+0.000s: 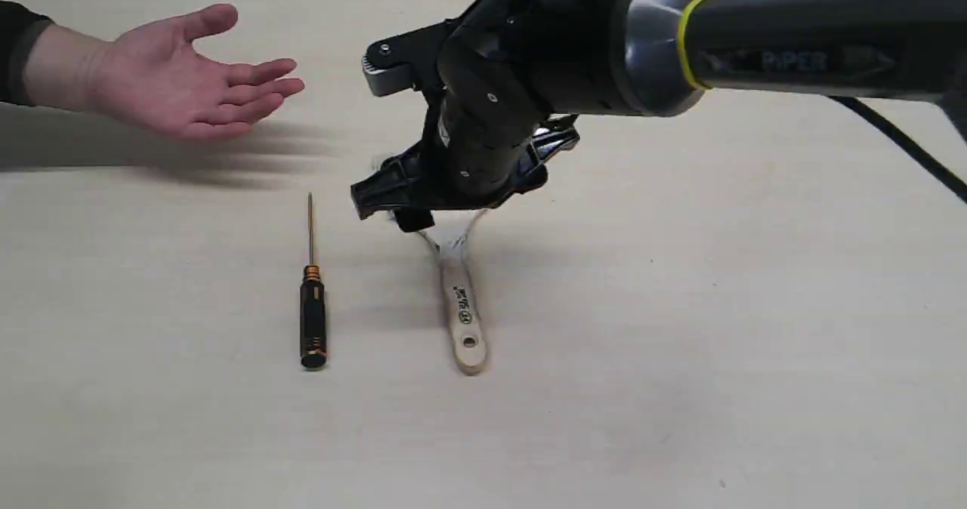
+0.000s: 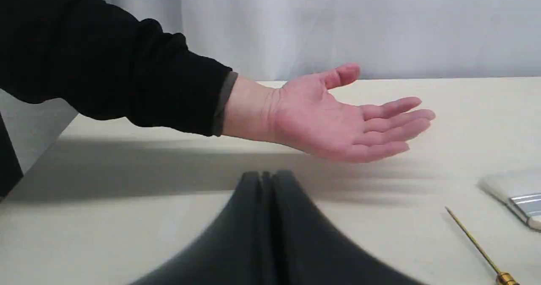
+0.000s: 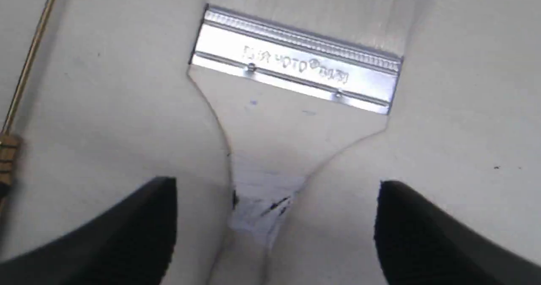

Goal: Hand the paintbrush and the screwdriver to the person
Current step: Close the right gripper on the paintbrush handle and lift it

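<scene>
Pale wood and bright metal mark the paintbrush (image 1: 462, 309), lying flat on the cream table (image 1: 680, 343) with its bristles pointing away from the near edge, as the right gripper (image 3: 274, 192) hovers low over the narrowing neck of its handle, jaws spread wide on either side and holding nothing. The black-handled screwdriver (image 1: 312, 316) lies parallel and near on the left, untouched. Beyond it the person's hand (image 1: 181, 78) waits open, palm up. The left gripper (image 2: 267, 179) sits back with its fingers pressed together, empty. The danger here looks to be the flatness of the brush: its handle barely rises off the table, so jaws that close too high may slip over it, while jaws that are too low may scrape the surface. A pinch on the tapering neck could also squeeze the brush out sideways or let the broad head sag, and a skidding brush might knock the round screwdriver rolling.
</scene>
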